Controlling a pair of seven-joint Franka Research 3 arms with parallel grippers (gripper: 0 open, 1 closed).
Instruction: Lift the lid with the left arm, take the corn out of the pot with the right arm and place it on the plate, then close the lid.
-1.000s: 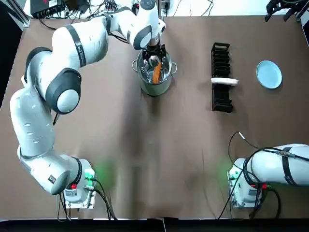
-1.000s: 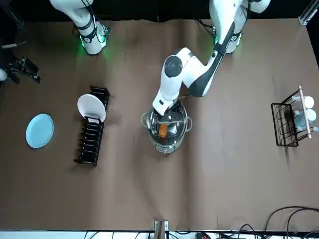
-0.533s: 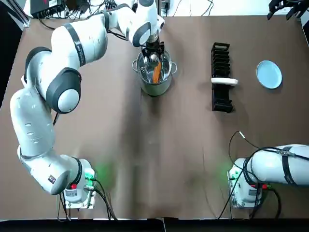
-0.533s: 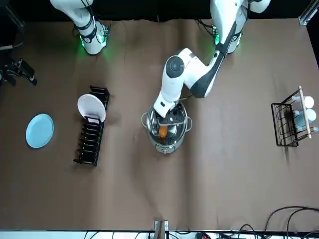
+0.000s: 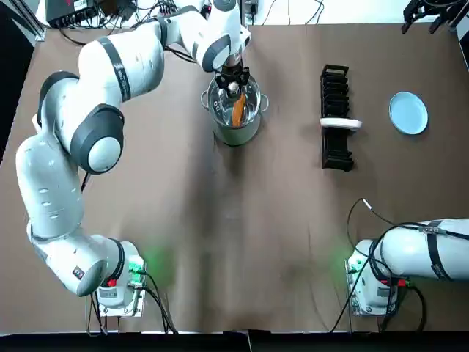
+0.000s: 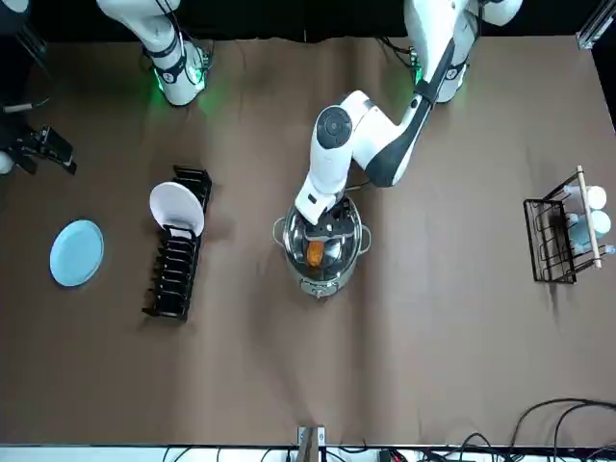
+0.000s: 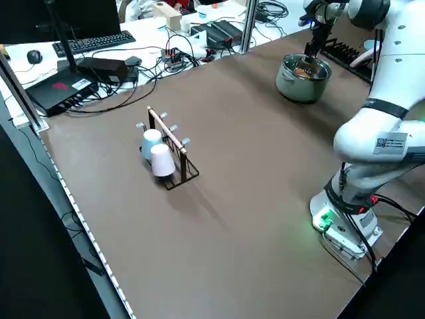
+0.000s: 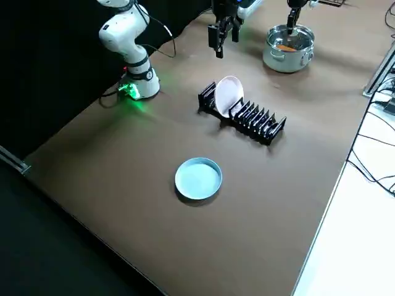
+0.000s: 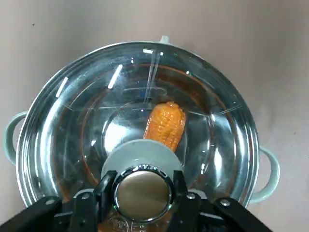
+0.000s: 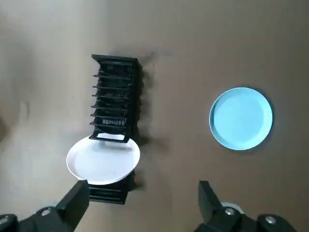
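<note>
The corn (image 9: 165, 124) is lying at the bottom of the pot (image 5: 234, 134), showing orange through the glass lid (image 9: 96, 96), which is sitting level on the rim, so nothing has been taken out yet. The left gripper (image 9: 140, 198) is reaching down onto the lid's metal knob (image 9: 142, 192), and its fingers (image 9: 87, 205) are pressing against either side of it, closed on the knob as far as the wrist view shows; the lid is not looking raised. That is putting the job at its first step, the grasp made and the lift not yet done. Taking the corn out, setting it down and closing the pot are all waiting. The right gripper (image 10: 142, 189) is hanging high over the far right part of the table (image 5: 220, 242), fingers spread wide and holding nothing, well apart from the pot. Below it the blue plate (image 10: 240, 118) is lying flat and bare, probably the target, beside a black rack (image 10: 115, 92) that is holding a white plate (image 10: 103, 160) on edge.
</note>
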